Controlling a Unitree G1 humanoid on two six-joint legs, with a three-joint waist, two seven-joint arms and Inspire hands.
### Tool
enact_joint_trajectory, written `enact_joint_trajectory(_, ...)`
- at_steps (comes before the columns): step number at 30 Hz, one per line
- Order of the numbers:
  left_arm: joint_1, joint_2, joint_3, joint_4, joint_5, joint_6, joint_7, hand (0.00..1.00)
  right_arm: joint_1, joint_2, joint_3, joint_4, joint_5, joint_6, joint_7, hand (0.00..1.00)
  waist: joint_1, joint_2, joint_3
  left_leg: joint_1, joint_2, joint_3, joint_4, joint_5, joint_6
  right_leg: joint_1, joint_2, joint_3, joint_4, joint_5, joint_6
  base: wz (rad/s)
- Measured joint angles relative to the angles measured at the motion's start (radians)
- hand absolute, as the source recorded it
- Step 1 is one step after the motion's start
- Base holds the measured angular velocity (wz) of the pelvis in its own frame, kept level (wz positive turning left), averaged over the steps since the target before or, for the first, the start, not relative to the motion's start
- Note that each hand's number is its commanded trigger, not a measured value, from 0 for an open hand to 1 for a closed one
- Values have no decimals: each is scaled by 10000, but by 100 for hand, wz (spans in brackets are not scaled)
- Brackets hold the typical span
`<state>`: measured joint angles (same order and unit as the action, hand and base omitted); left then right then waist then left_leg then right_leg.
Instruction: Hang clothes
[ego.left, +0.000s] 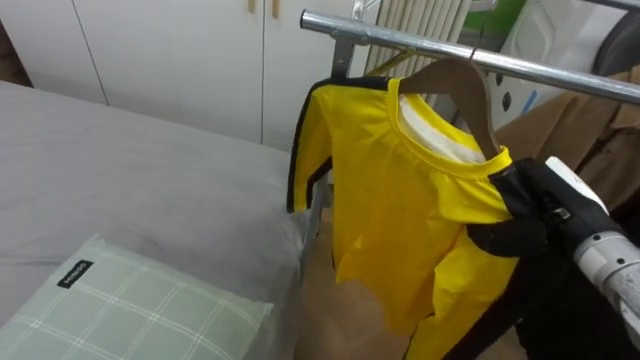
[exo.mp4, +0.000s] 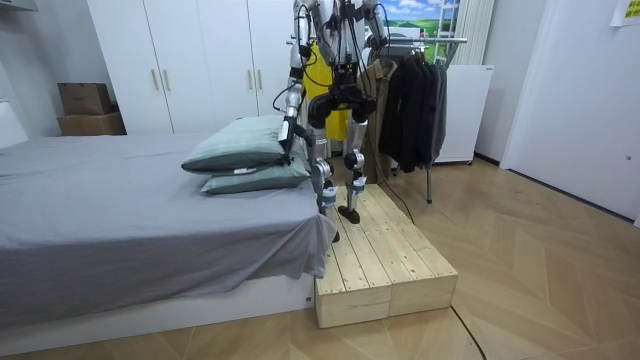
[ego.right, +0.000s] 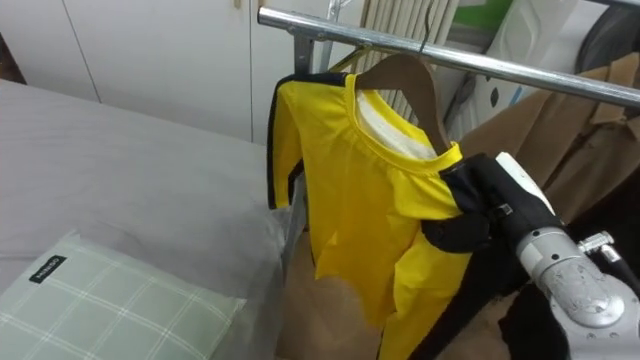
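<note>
Right hand holds the smooth yellow shirt (curved wooden hanger, metal rail); gripper shut.

bed: grey cover, two pale-green pillows stacked at the end nearest the rail (top one checked) | clothes rail: wooden hanger with yellow shirt | floor: wooden platform against the bed's side, robot standing on it

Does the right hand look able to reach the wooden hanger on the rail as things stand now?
Probably yes. The right hand rests at the yellow shirt's shoulder, close below the wooden hanger's arm. Only shirt cloth lies between them, and the metal rail runs above, out of the way.
</note>
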<state>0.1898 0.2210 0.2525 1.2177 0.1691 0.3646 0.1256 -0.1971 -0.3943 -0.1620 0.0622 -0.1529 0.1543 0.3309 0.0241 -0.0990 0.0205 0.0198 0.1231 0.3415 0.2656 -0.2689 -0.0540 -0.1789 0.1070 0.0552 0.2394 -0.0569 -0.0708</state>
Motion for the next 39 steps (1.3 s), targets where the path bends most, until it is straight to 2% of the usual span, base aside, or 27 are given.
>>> enact_joint_trajectory(3,2,-31,-1,0,-24,-29,-1,0,0,-13,0,89,50,0,5,100,60,90,-2,57,-38,-114,-14,0,2,36,0,31,-11,-3,5,-1)
enact_joint_trajectory(4,19,-52,-7,0,-41,-48,-1,0,0,-17,6,129,50,0,5,100,100,133,-28,109,-135,-446,-111,11,27,42,4,73,2,-5,8,0)
enact_joint_trajectory(6,20,-56,-14,-10,-61,-84,-1,0,-13,-47,11,314,136,-9,3,100,114,162,-42,105,-208,-741,-149,29,58,61,10,99,14,12,19,2)
enact_joint_trajectory(10,15,-67,11,-40,4,-148,-22,0,-610,-79,77,1940,424,-14,5,100,121,174,-43,182,-285,-1001,-150,59,101,147,-22,6,18,16,21,6)
enact_joint_trajectory(18,16,-65,13,-197,4,-148,-29,0,-1327,-84,252,3265,442,2,12,100,127,138,-65,173,-319,-1187,-130,71,118,207,-26,-46,9,28,6,3)
enact_joint_trajectory(26,20,-55,78,-222,6,-148,-28,0,-1331,-91,331,3369,745,10,88,100,174,71,-92,173,-336,-1243,-124,82,133,215,-32,-44,24,25,10,0)
enact_joint_trajectory(30,19,-12,98,-222,8,-161,-8,0,-1500,-113,334,4289,1452,10,311,100,351,-71,-155,232,-338,-1236,-112,89,138,253,-35,-47,-1,23,13,-1)
enact_joint_trajectory(34,18,-5,102,-223,8,-245,-8,0,-2002,-137,343,5301,1851,9,685,100,402,-84,-150,253,-359,-1253,-102,92,147,294,-49,0,0,15,25,0)
enact_joint_trajectory(39,17,-4,101,-223,6,-264,-8,0,-2188,-337,470,5535,2024,9,963,100,403,-66,-139,254,-355,-1260,-110,90,146,276,-48,-33,51,22,14,0)
